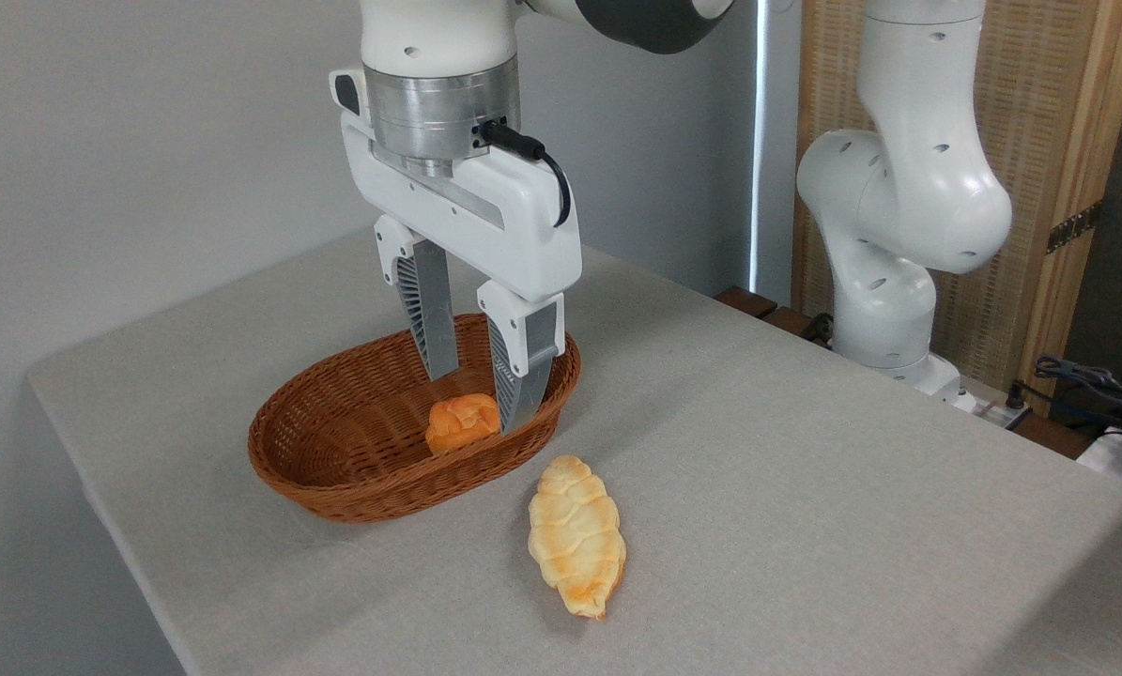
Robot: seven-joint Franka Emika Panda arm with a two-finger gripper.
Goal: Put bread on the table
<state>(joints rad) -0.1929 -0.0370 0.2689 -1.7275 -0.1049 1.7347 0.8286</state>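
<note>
The bread [462, 422], a small orange-brown knotted bun, lies inside the brown wicker basket [335, 451], against its near-right wall. My gripper [478, 404] hangs straight down above the basket with its fingers apart. The left finger hangs well above the bun's height. The right finger [520, 390] is also well above the bun, not touching it. The fingers look straight, not pressed in. The table [805, 488], covered in light grey cloth, carries the basket.
A longer pale yellow croissant-shaped loaf [576, 546] lies on the cloth just in front of the basket's right end. The arm's white base [889, 272] stands at the table's far right edge, with cables [1086, 385] beyond it.
</note>
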